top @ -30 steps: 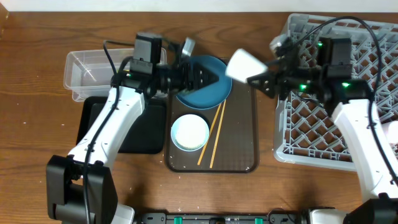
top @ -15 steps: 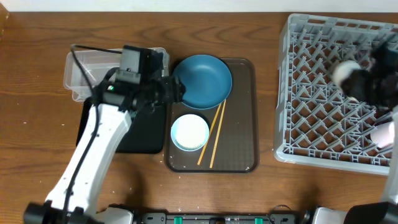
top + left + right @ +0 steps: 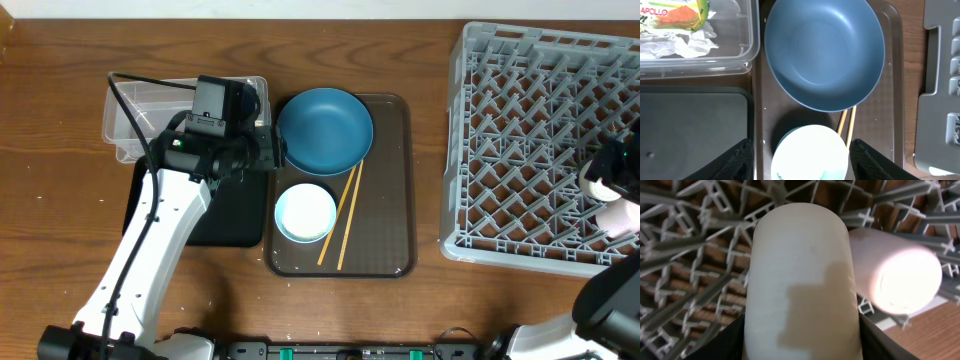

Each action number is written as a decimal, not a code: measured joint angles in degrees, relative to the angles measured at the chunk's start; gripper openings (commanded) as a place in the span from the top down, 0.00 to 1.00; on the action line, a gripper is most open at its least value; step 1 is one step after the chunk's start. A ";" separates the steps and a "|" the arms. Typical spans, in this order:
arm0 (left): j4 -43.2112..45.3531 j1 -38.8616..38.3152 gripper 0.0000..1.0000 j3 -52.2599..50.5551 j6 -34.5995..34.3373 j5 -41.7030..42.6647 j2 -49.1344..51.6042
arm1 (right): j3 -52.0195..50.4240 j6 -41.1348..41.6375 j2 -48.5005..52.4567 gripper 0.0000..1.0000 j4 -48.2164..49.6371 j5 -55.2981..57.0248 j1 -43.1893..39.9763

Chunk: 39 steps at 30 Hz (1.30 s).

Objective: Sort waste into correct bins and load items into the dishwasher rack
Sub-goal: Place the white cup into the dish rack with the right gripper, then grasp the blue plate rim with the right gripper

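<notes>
Right gripper (image 3: 800, 347): clamped on a white cup (image 3: 800, 280), low over the dishwasher rack (image 3: 685, 255) lattice, near its right edge.
Neighbour: second cup (image 3: 897, 275) lies on its side just beside the held one; whether they touch is unclear.
Risk, right: letting go here may nudge the second cup or let the white cup roll.
Left gripper (image 3: 800, 160): wide apart, empty, left of the blue bowl (image 3: 810, 150).
Risk, left: an off-centre descent may clip the plate (image 3: 824, 52) or chopsticks (image 3: 846, 122).
Waste: wrapper (image 3: 680, 12) and tissue (image 3: 690, 42) lie in the clear tub (image 3: 747, 50).
</notes>
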 measured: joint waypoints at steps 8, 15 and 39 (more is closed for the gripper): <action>-0.02 0.00 0.34 0.00 0.00 -0.04 0.00 | 0.04 0.81 2.12 0.01 0.24 -0.07 0.04; -0.55 0.00 0.34 0.00 0.00 -0.07 0.00 | 3.02 0.72 0.83 0.08 -0.92 -4.96 0.04; -6.80 0.00 0.33 0.00 0.02 -0.26 0.00 | 3.89 -2.51 5.35 0.28 25.27 -27.06 41.79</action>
